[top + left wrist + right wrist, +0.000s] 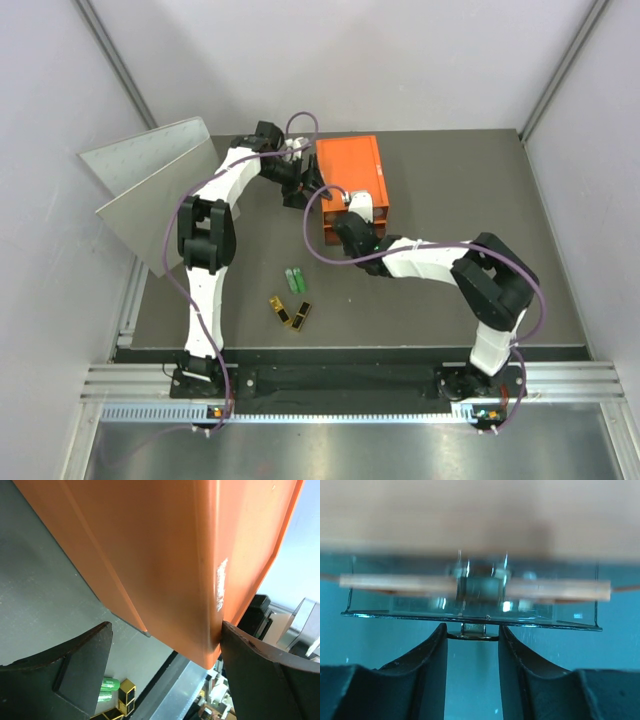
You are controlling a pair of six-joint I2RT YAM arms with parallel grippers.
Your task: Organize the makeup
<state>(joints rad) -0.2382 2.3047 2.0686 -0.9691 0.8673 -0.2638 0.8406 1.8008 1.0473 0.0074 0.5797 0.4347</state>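
The makeup in view lies on the dark mat: two green tubes (295, 279) side by side and two black-gold flat cases (291, 314) just in front of them. Far below the left wrist camera I see the green tubes (110, 687) and a gold-edged case (126, 692) again. My left gripper (300, 186) stands open astride the left front corner of the orange box (350, 180). In the left wrist view, the left gripper (166, 625) has one finger (250, 655) touching the box (165, 555). My right gripper (472, 628) is shut on the drawer knob (472, 635) of a clear drawer (395, 607).
A tilted grey panel (150, 185) leans at the left of the mat. The right arm (440, 262) reaches across the mat to the front of the box. White walls enclose the table on three sides.
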